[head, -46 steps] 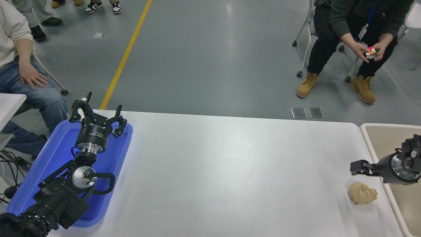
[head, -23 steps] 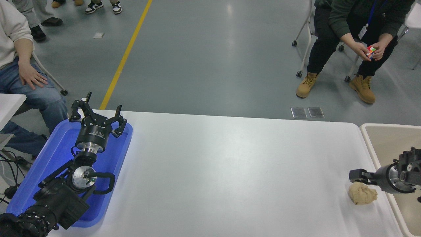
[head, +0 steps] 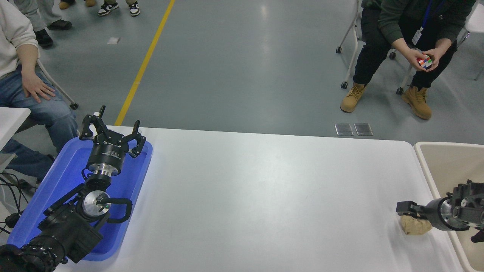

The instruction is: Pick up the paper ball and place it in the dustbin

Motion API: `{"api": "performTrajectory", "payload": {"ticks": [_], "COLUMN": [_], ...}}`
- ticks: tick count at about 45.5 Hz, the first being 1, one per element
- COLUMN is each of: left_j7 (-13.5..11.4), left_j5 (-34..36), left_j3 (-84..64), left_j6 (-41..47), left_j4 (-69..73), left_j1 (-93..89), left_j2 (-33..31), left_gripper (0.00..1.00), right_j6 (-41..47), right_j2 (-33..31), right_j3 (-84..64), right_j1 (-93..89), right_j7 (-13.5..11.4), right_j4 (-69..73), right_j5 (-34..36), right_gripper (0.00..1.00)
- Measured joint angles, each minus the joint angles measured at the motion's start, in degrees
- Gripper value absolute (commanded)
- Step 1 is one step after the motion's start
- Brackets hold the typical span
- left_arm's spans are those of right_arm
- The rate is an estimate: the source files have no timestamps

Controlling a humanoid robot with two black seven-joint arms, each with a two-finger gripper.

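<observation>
- The right gripper (head: 405, 209) comes in from the right edge and sits low over the paper ball (head: 414, 225), covering its top; whether its fingers are spread or closed cannot be told from here.
- The paper ball lies on the white counter (head: 264, 196) at the near right, just beside the beige dustbin (head: 423, 160).
- To do the grasp well, I judge the gripper should straddle the crumpled lump's widest part, close firmly, and lift clear of the dustbin's rim.
- Against a second ago, the right gripper has dropped from above the ball onto it.
- The left gripper (head: 111, 134) is parked wide open over the blue tray (head: 56, 189), holding nothing, unchanged.
</observation>
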Motion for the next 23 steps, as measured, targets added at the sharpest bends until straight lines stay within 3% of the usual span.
{"api": "performTrajectory", "payload": {"ticks": [9,16,23], "left_j7": [0.00,0.00,0.00], "left_j5": [0.00,0.00,0.00], "left_j3": [0.00,0.00,0.00], "left_j6": [0.00,0.00,0.00], "left_j4": [0.00,0.00,0.00], "left_j1": [0.00,0.00,0.00], "left_j2": [0.00,0.00,0.00], "left_gripper": [1.00,1.00,1.00], "right_j6": [-2.20,-4.49,-5.98], "right_j2": [0.31,0.71,0.77], "right_j3": [0.39,0.17,-0.09], "right_j1": [-1.16,-1.76,-2.06], "right_j7": [1.12,2.78,3.83], "right_j4": [-0.26,-0.34,-0.34], "right_j5": [-0.16,-2.22,-5.24], "right_gripper": [0.89,0.64,0.50]}}
